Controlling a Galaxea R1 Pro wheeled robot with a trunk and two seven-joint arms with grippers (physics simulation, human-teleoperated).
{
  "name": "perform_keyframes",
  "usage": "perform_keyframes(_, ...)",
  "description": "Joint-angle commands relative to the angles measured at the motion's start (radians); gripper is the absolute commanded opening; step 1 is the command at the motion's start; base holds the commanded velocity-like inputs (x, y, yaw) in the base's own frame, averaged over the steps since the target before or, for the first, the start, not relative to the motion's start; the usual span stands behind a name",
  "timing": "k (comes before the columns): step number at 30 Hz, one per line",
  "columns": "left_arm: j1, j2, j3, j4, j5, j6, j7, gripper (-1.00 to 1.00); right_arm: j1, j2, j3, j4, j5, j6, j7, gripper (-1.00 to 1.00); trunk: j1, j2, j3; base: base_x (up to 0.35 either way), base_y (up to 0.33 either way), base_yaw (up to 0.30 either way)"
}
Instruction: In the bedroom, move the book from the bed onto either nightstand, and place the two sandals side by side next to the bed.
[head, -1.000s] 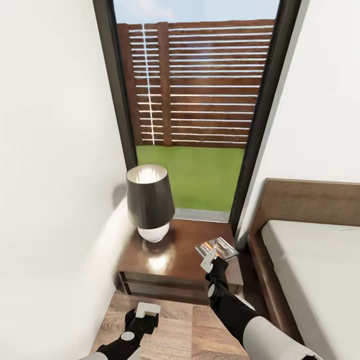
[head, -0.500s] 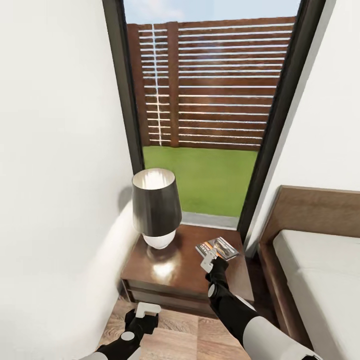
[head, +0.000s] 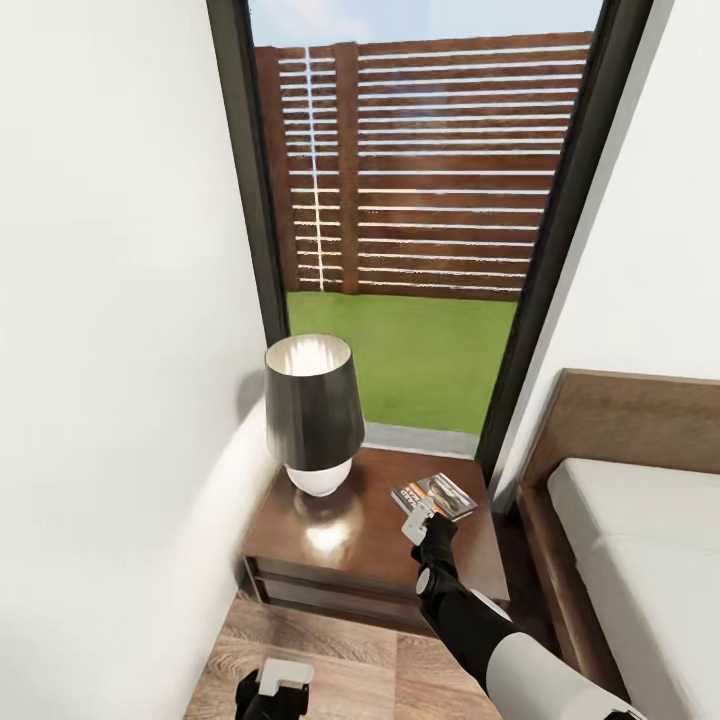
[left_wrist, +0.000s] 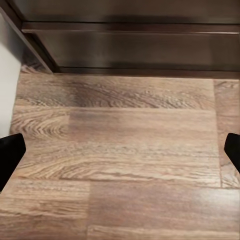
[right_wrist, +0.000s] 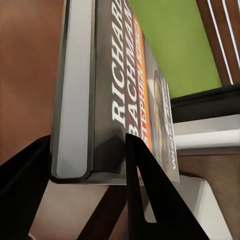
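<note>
The right gripper (head: 420, 522) is clamped on the book (head: 436, 496), its two dark fingers (right_wrist: 145, 190) pressed on either side of the cover near one end. The book hangs over the back right part of the nightstand (head: 350, 545); whether it touches the glossy top I cannot tell. A lamp (head: 311, 415) with a dark shade and white base stands on the nightstand's left side, well apart from the book. The bed (head: 640, 540) lies just to the right of the nightstand, and behind the nightstand is a tall window (head: 410, 230) looking onto grass and a slatted fence. The left gripper (head: 272, 690) hangs low over the wood floor (left_wrist: 120, 165) before the nightstand's front, its fingertips (left_wrist: 10, 152) wide apart, holding nothing.
</note>
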Motion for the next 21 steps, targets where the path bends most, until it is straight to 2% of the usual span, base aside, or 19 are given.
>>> perform_keyframes(1,0.0,0.0,-0.009,0.001,0.006,-0.004,0.005,1.0,-0.001,0.0,0.006,0.0,0.008,0.01,-0.003,-1.0,0.004,-0.008,-0.004,0.0,0.0,0.0)
perform_keyframes(21,0.026,0.001,-0.013,0.0,0.004,-0.015,0.006,1.0,-0.001,-0.001,0.006,0.0,0.009,0.012,-0.003,-1.0,0.081,-0.148,-0.067,0.0,0.0,0.0)
